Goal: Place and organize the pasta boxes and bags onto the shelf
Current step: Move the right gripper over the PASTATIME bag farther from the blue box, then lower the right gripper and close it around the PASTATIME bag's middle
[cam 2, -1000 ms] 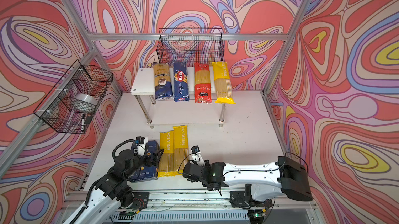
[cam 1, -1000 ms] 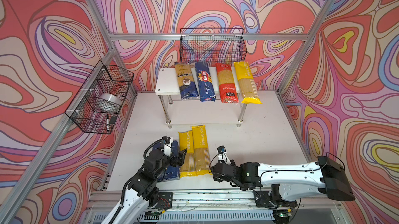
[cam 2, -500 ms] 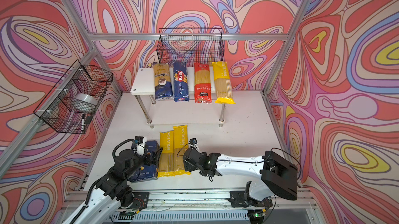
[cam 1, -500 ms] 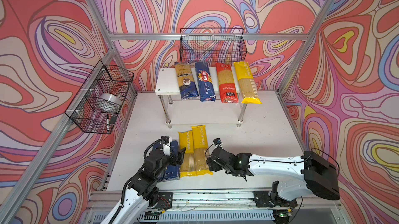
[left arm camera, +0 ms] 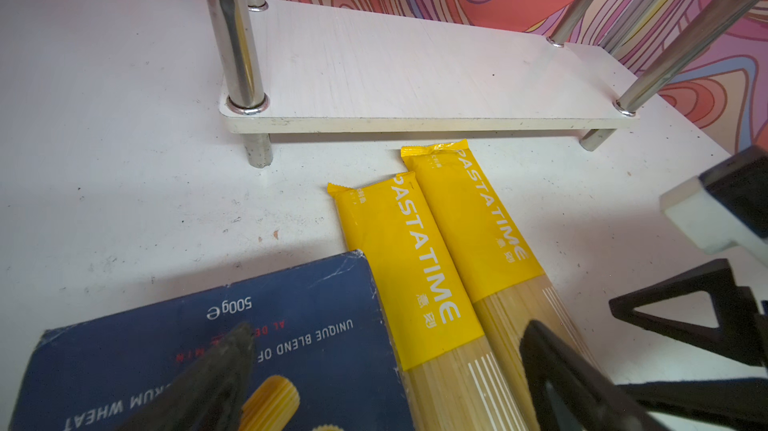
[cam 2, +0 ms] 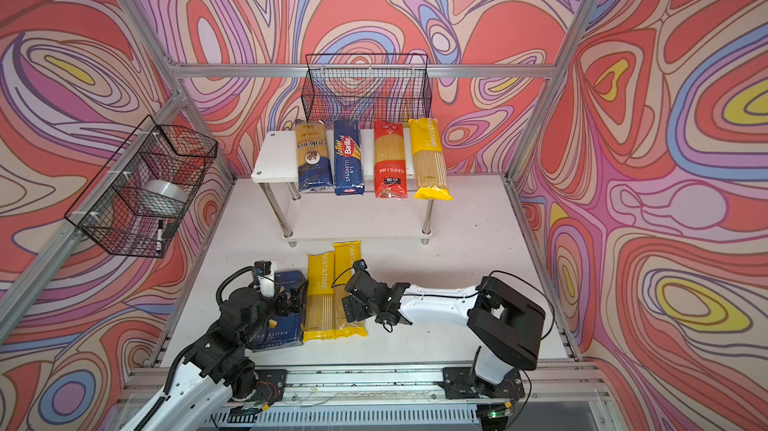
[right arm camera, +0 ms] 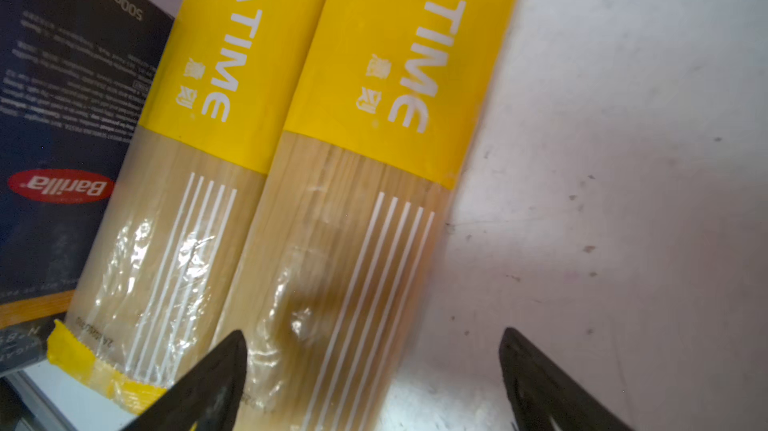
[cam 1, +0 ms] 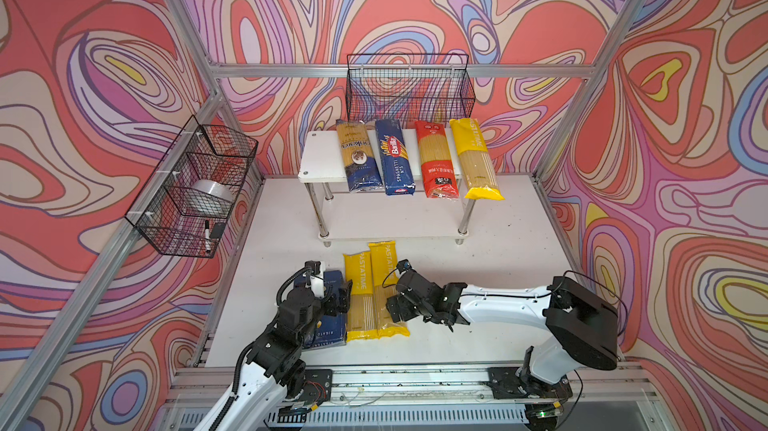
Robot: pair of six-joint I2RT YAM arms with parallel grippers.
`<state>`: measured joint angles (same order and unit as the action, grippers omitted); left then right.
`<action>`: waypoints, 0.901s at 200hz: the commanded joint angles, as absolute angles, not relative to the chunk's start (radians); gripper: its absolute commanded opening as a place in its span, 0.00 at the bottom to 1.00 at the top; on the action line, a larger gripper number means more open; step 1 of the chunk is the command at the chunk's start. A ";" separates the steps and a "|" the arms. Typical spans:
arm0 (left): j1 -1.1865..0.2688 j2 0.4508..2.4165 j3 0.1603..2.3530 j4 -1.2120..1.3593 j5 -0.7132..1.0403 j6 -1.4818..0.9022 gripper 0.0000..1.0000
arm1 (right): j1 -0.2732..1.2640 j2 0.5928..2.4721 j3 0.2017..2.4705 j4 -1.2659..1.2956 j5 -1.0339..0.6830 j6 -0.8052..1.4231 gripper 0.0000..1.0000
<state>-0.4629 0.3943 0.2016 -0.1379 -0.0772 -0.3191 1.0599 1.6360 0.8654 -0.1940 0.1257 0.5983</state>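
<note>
Hovering my right gripper (right arm camera: 374,332), jaws wide and empty, over the yellow bag (right arm camera: 361,76) farther from the blue box (left arm camera: 166,346); both lie on the table (cam 1: 498,242) before the shelf (cam 1: 320,159). Meanwhile my left gripper (left arm camera: 390,327) hangs agape, empty, above that box.

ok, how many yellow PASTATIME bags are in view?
3. Shelf bag: rightmost on the shelf top board. Left table bag and right table bag: side by side on the table, beside the rigatoni box. None seems hidden.
</note>
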 commanded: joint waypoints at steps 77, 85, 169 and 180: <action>-0.457 0.414 0.214 -0.125 -0.013 -0.309 1.00 | 1.071 1.759 0.946 -0.240 0.193 0.659 0.98; -0.457 0.415 0.213 -0.120 0.004 -0.303 1.00 | 1.072 1.761 0.950 -0.254 0.204 0.664 0.98; -0.456 0.315 0.189 -0.132 0.085 -0.290 1.00 | 1.049 1.725 0.807 -0.203 0.193 0.710 0.98; -0.456 0.310 0.187 -0.131 0.089 -0.288 1.00 | 1.042 1.692 0.769 -0.190 0.184 0.719 0.98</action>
<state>-0.4629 0.3298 0.2016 -0.1371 0.0639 -0.2993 1.0702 1.7206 0.8783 -0.1566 0.2005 0.6907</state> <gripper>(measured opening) 0.994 0.984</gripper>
